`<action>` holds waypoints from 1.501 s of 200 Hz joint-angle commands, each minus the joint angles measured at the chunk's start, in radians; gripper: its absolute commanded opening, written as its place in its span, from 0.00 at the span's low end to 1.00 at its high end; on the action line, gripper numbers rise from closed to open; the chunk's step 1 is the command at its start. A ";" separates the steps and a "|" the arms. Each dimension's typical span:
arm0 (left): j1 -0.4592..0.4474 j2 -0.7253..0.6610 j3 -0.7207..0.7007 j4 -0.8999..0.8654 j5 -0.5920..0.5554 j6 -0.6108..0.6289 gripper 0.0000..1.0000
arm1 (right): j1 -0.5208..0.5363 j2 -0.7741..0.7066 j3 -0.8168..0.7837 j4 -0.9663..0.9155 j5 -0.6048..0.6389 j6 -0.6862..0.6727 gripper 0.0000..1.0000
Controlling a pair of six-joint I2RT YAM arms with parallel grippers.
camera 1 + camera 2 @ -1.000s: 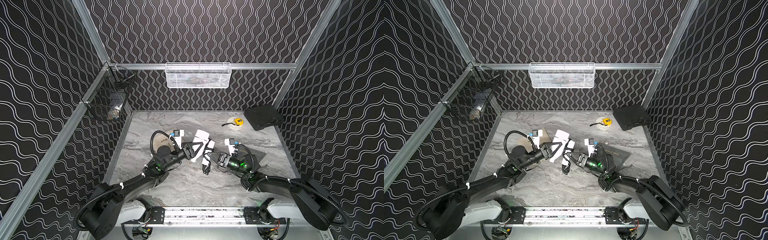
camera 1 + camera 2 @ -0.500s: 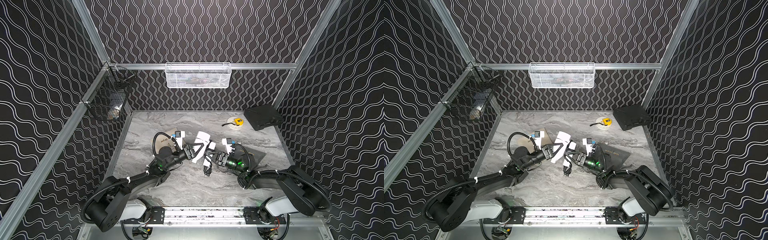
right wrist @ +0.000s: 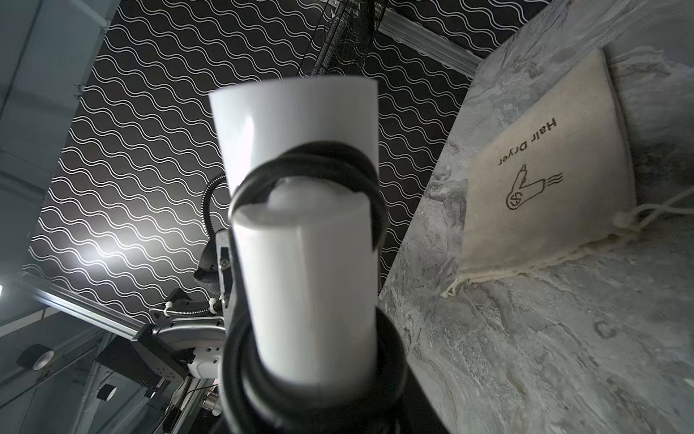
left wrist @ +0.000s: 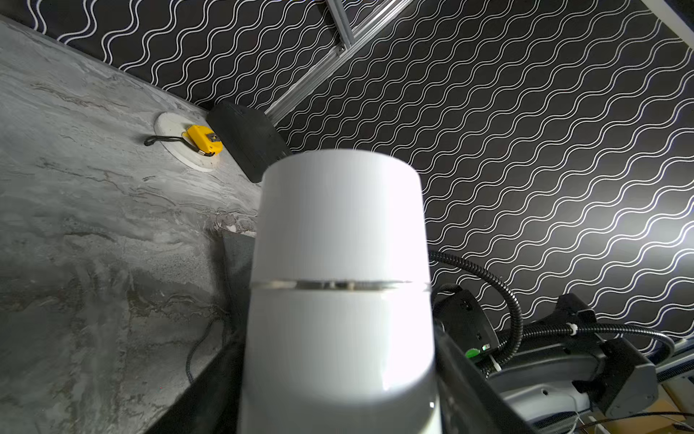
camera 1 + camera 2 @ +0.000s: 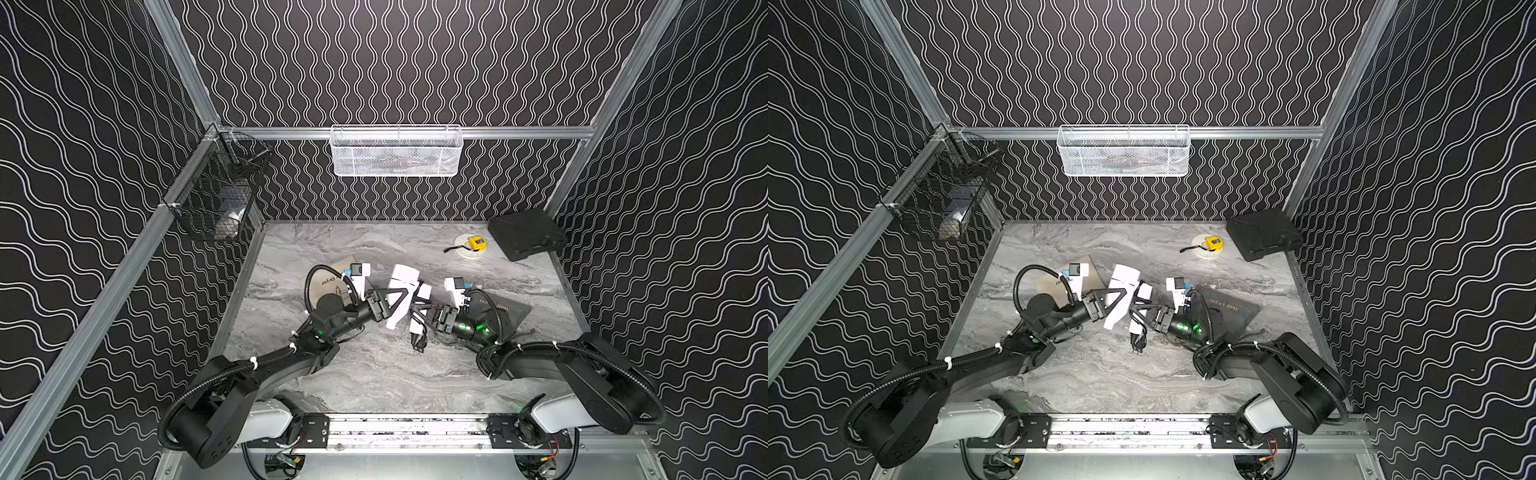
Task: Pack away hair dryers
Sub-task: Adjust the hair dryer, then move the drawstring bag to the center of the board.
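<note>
At frame centre my left gripper [image 5: 401, 297] clamps the barrel of the white hair dryer [image 5: 405, 276], my right gripper [image 5: 417, 309] straddles its cord-wound handle, grip unclear, and the beige bag [image 5: 330, 282] lies flat beside, so I judge this dryer not yet bagged.

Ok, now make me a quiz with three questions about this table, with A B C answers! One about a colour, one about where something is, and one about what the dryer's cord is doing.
1. What colour is the dryer? A) pink B) white C) red
2. Where is the tape measure? A) on the dryer B) hanging on a wall C) on a white disc by the black case
3. The dryer's cord is: A) wound round the handle B) stretched straight across the table C) cut off

Answers: B, its body shows white in both top views. C, the yellow tape measure sits on the disc. A, the right wrist view shows black loops round the handle.
</note>
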 commanded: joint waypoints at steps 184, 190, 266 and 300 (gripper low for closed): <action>0.166 0.068 0.213 -1.049 -0.608 0.358 0.75 | -0.143 -0.345 -0.039 -0.805 0.059 -0.188 0.07; 0.167 0.080 0.213 -1.047 -0.620 0.364 0.71 | -0.143 -0.362 -0.038 -0.835 0.063 -0.199 0.08; 0.208 0.288 0.259 -1.012 -0.587 0.367 0.58 | -0.146 -0.436 -0.059 -0.913 0.078 -0.213 0.08; 0.207 0.353 0.259 -0.953 -0.514 0.382 0.46 | -0.146 -0.476 -0.060 -0.964 0.090 -0.227 0.09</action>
